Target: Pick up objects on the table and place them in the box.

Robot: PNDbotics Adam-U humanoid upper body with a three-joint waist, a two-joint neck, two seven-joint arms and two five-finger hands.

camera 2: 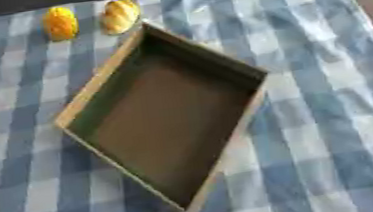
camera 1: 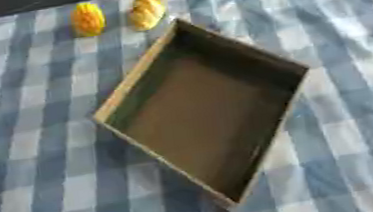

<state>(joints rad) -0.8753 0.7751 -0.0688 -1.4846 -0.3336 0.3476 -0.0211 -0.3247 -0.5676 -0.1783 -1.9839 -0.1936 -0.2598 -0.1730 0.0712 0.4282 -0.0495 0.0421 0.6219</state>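
Neither robot hand shows in either view, so their state cannot be told. Two yellow objects (camera 1: 88, 19) (camera 1: 146, 12) lie side by side just beyond the empty box (camera 1: 138, 73) on the counter (camera 1: 36, 145), toward its far left.

No part of the robot's body shows in either view.

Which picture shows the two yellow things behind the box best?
The left eye view: both yellow objects sit farther from the picture's edge, just beyond the box on the checked cloth. The right eye view shows them too, nearer its left edge.
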